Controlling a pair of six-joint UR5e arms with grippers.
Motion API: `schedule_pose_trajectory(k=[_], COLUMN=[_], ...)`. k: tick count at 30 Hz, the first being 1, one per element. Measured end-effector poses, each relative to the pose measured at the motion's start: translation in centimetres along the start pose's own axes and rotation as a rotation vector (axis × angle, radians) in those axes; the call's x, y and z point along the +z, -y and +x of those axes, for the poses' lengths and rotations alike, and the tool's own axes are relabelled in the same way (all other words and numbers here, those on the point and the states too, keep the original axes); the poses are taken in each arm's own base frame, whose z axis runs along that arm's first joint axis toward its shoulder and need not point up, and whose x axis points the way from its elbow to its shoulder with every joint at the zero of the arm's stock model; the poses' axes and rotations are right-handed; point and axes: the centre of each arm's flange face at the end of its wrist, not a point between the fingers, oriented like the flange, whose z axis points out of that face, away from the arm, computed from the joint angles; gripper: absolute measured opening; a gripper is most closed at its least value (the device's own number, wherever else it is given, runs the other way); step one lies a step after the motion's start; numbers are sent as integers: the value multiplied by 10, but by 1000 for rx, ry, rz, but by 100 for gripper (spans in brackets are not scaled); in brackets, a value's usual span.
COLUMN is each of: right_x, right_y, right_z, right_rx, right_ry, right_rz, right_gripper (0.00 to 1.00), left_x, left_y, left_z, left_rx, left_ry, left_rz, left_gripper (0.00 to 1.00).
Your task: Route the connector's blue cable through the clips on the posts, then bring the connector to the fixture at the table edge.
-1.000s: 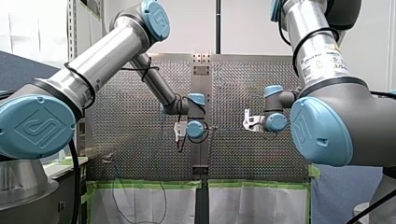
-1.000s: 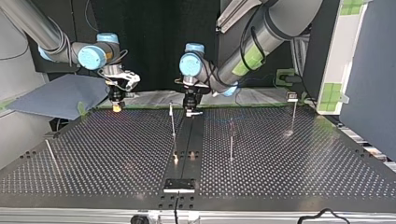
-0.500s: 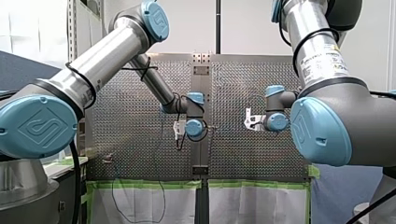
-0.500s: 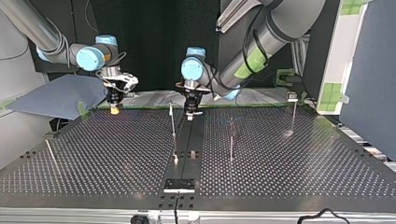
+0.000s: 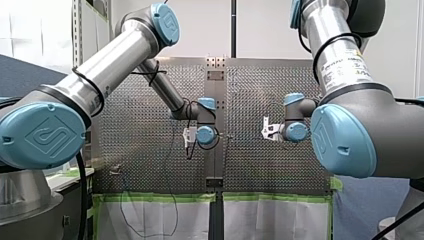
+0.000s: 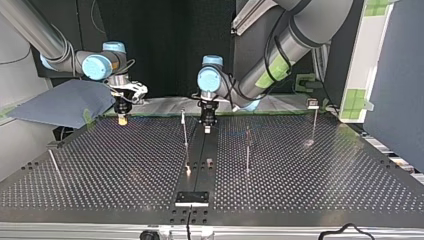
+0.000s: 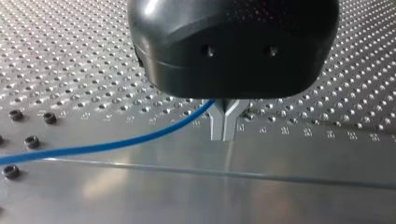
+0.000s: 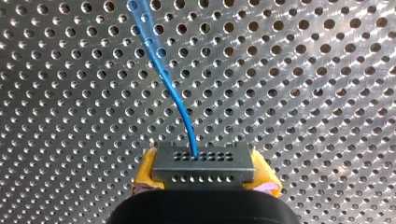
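In the right wrist view my right gripper [image 8: 204, 176] is shut on a small grey connector [image 8: 203, 162], gripped between its yellow pads [image 8: 144, 173]. The blue cable [image 8: 175, 100] leaves the connector's top and runs off over the perforated plate. In the left wrist view my left gripper [image 7: 223, 131] has its metal fingers shut on the blue cable [image 7: 116, 143], just over the smooth centre strip. In the top view my right gripper [image 6: 121, 119] hangs at the far left and my left gripper [image 6: 207, 129] at the far middle, beside a thin post [image 6: 185, 131].
More thin posts [image 6: 247, 150] [image 6: 315, 122] [image 6: 54, 167] stand on the perforated table. A flat fixture plate [image 6: 191, 198] lies on the centre strip at the top view's near edge. A small block [image 6: 209, 162] sits on the strip between.
My left gripper has moved along the centre strip toward the top view's near side, carrying the cable. My right gripper has hardly shifted.
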Motion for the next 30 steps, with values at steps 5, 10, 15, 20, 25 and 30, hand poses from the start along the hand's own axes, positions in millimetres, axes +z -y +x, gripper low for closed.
schedule_pose_trajectory(k=[5, 10, 15, 20, 25, 30], right_x=[9, 14, 16, 15, 15, 15], right_y=[-3, -4, -2, -2, -3, -2], right_z=[9, 15, 16, 16, 16, 16], right_rx=[0, -2, -3, -3, -4, -5], right_ry=[-17, -24, -24, -23, -21, -20], right_rz=[-4, -5, -2, 1, 3, 7], right_gripper=[0, 0, 0, 0, 0, 0], left_x=[5, 9, 9, 5, -2, -6], left_y=[-5, -8, -7, 0, 6, 8], left_z=[-2, -4, -4, -3, 0, 3], left_rx=[3, 5, 6, 11, 42, 78], left_ry=[-2, -5, -11, -23, -49, -91], left_rz=[-4, -2, 12, 47, 66, 104], left_gripper=[0, 0, 25, 61, 67, 86])
